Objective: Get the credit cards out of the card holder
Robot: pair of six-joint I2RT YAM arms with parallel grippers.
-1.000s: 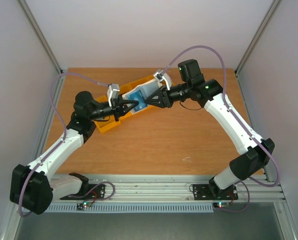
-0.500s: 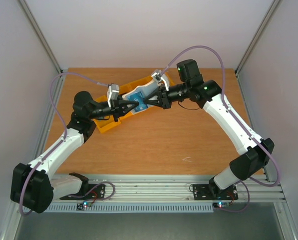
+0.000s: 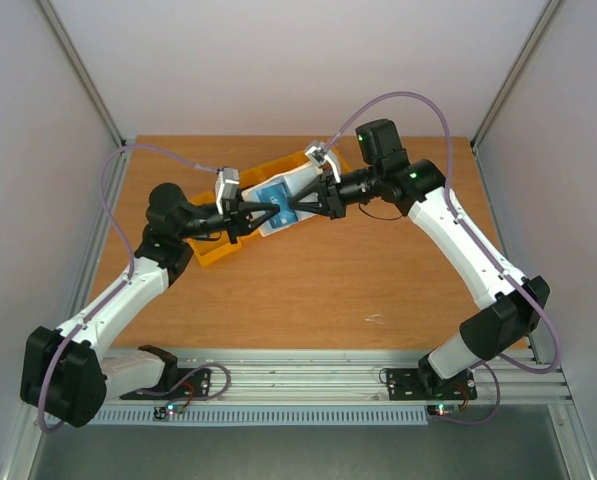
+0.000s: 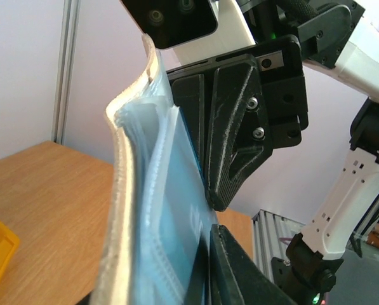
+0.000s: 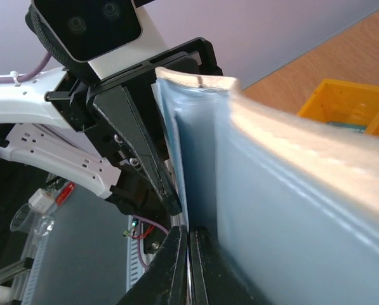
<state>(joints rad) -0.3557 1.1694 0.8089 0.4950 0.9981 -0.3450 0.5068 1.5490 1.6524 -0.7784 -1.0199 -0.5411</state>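
Gripping card holder, left claw clamped, right claw pinching thin edge

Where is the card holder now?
In the top view the card holder is held up between the left gripper and right gripper, over the yellow bins at the table's far left-centre.

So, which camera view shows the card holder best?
The left wrist view: the card holder is fairly sharp there, edge-on, with its cream outer face, pale pockets and a teal card visible. The right wrist view is so close that the card holder blurs. The top external view shows the card holder only small.
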